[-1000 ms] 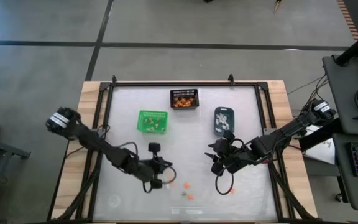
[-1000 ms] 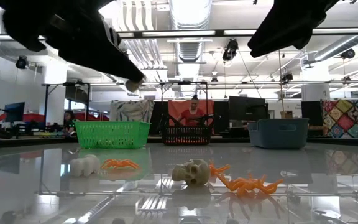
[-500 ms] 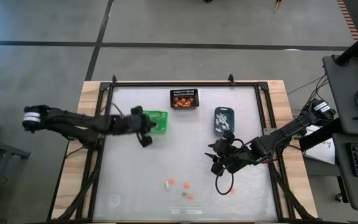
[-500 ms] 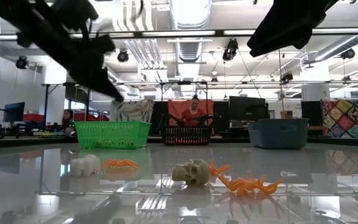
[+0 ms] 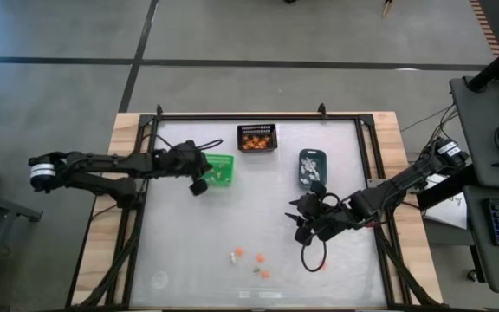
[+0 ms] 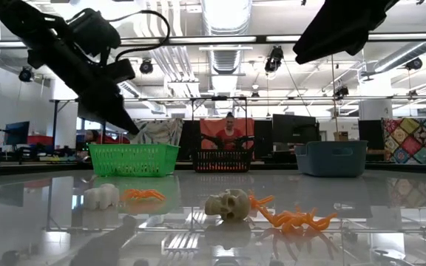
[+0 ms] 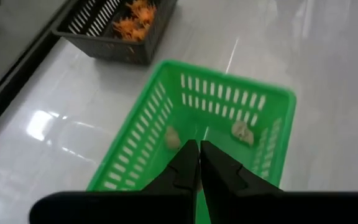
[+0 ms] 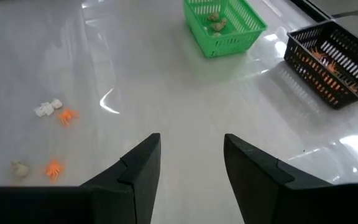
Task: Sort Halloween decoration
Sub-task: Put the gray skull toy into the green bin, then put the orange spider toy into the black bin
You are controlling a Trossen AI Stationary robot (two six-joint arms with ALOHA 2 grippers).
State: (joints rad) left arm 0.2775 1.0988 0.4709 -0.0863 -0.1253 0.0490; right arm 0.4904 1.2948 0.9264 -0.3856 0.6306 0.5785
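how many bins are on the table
3, in a rough row at the table's far side: the green bin under the left gripper, the black mesh bin in the middle, the blue-grey bin nearest the right arm.

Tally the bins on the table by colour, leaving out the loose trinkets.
green bin: 1
black mesh bin: 1
blue-grey bin: 1
Total: 3 bins
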